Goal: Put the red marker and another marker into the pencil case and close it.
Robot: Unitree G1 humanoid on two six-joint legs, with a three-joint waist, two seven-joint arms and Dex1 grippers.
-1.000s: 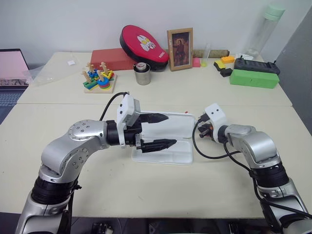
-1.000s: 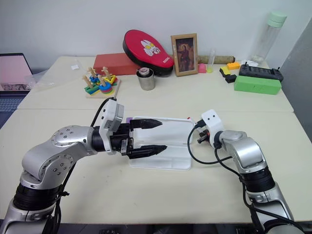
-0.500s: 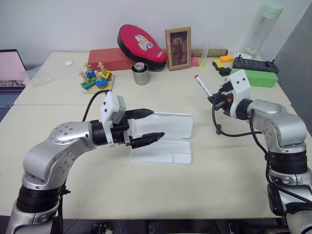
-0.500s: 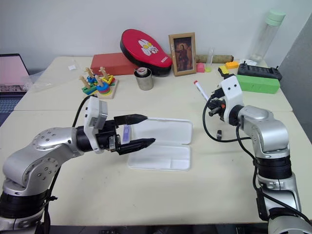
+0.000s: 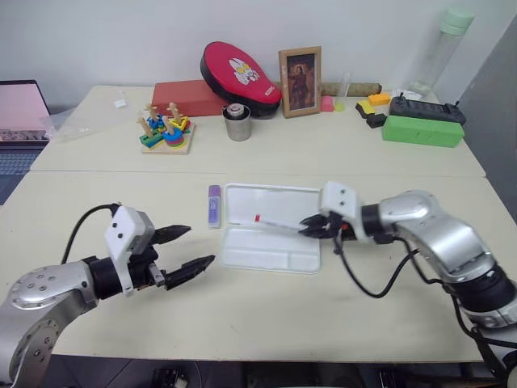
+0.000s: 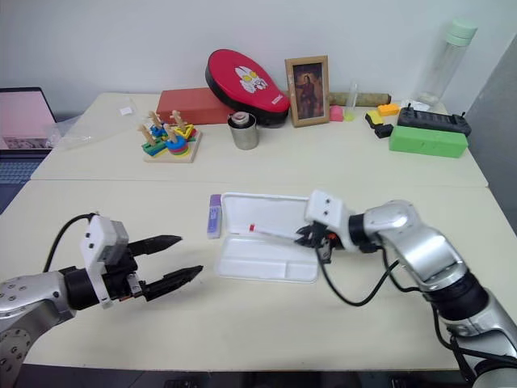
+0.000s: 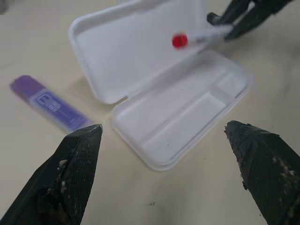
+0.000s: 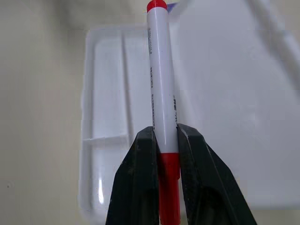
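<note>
The pencil case lies open and flat at mid-table, lid on the far side. My right gripper is shut on the red marker, gripping its red end. The white body reaches left, low over the case along the hinge. The wrist view shows the red marker between the fingers, above the tray. The purple marker lies on the table just left of the lid. My left gripper is open with nothing in it, left of the case near the front edge.
At the back stand a wooden stacking toy, a metal cup, a red box, a red pad and a framed picture. A green box and a tall bottle sit far right, a laptop far left.
My right gripper swung from up high at the right down to the case, laying the red marker over it. My left gripper drew back from the case to the left and lower.
</note>
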